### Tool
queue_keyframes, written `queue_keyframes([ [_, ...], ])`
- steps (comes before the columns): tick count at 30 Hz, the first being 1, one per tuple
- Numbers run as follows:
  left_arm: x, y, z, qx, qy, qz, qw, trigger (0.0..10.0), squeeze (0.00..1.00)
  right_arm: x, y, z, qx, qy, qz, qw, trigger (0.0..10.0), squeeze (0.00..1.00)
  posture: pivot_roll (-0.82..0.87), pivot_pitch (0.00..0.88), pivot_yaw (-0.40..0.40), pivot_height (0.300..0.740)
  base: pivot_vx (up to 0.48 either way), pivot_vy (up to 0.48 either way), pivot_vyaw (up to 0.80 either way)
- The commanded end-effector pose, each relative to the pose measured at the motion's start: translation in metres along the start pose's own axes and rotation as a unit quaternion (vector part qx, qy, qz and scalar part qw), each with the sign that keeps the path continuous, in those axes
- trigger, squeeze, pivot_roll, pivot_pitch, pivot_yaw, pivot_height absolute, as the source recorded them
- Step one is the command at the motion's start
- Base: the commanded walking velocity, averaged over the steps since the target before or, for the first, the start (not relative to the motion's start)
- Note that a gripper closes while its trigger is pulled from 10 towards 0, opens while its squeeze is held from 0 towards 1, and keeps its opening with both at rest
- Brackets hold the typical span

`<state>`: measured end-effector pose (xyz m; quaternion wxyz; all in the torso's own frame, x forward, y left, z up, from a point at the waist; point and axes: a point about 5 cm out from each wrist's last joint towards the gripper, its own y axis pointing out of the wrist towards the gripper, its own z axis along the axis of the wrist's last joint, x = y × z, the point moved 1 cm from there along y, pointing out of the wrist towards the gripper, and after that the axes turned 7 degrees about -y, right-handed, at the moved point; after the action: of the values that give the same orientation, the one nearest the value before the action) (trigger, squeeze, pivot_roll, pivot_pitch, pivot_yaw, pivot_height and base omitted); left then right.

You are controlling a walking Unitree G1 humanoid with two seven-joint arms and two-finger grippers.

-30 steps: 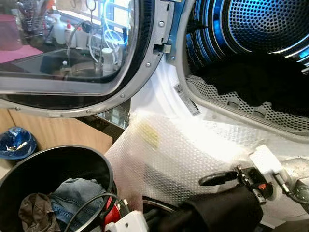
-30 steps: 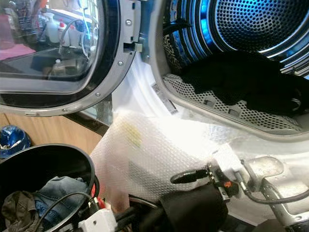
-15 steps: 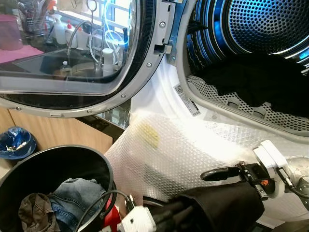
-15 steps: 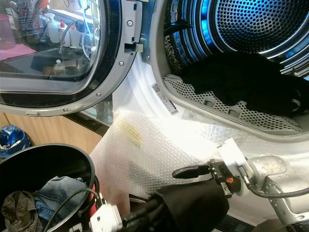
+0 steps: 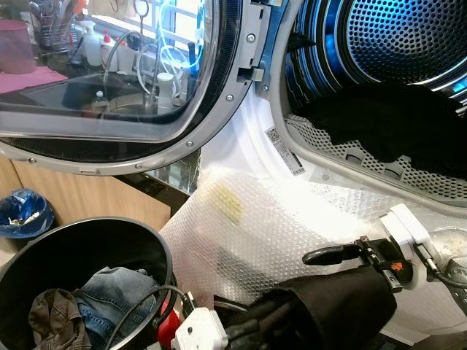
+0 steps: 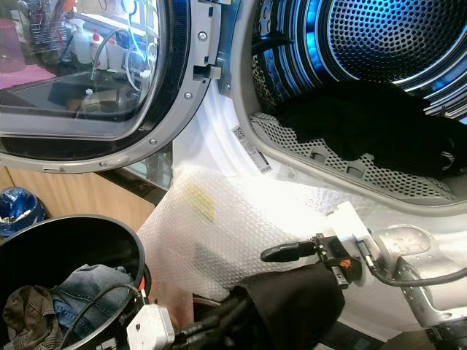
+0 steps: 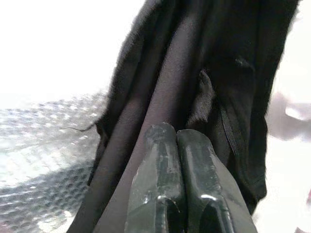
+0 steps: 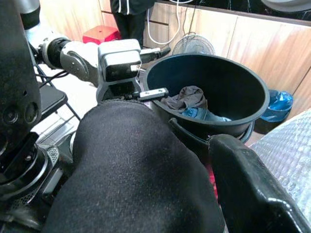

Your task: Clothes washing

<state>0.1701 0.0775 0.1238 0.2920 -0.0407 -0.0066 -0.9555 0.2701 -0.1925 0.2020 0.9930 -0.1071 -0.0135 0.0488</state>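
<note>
Fingers of the left gripper (image 7: 176, 145) are pressed together on a fold of a black garment (image 5: 332, 310), which hangs bunched between the two arms, below the drum's mouth. Across the cloth from it, the right gripper (image 5: 328, 257) has one finger lying over the top of the garment and its other finger under the fabric, so it stands apart with the cloth draped in its gap rather than pinched. Up and beyond both grippers, the washer drum (image 5: 408, 44) already holds a dark pile of clothes (image 5: 387, 120), and its door (image 5: 109, 80) stands swung wide. Beside the left gripper, the black basket (image 5: 44, 251) still carries jeans (image 5: 109, 292) and a brownish piece (image 5: 51, 310). By my judgement the loading is partway: this garment, then those two, remain.
</note>
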Motion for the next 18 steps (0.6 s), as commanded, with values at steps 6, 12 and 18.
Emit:
queue_keyframes([
  [6, -0.016, -0.012, 0.013, 0.067, 0.007, 0.205, 0.976, 10.0, 1.00, 0.002, -0.001, -0.003, 0.001, -0.010, -0.017, 1.000, 10.0, 0.00, 0.07, 0.039, -0.171, 0.740, 0.000, 0.000, 0.00],
  [12, -0.052, -0.047, 0.012, 0.086, 0.069, 0.406, 0.907, 10.0, 0.00, 0.005, 0.002, -0.008, 0.006, -0.006, -0.021, 1.000, 10.0, 0.00, 0.09, 0.040, -0.160, 0.740, 0.000, 0.000, 0.00],
  [18, -0.058, -0.054, 0.011, 0.093, 0.066, 0.418, 0.901, 10.0, 1.00, 0.006, 0.003, -0.008, 0.006, -0.008, -0.021, 1.000, 10.0, 0.00, 0.08, 0.040, -0.151, 0.740, 0.000, 0.000, 0.00],
])
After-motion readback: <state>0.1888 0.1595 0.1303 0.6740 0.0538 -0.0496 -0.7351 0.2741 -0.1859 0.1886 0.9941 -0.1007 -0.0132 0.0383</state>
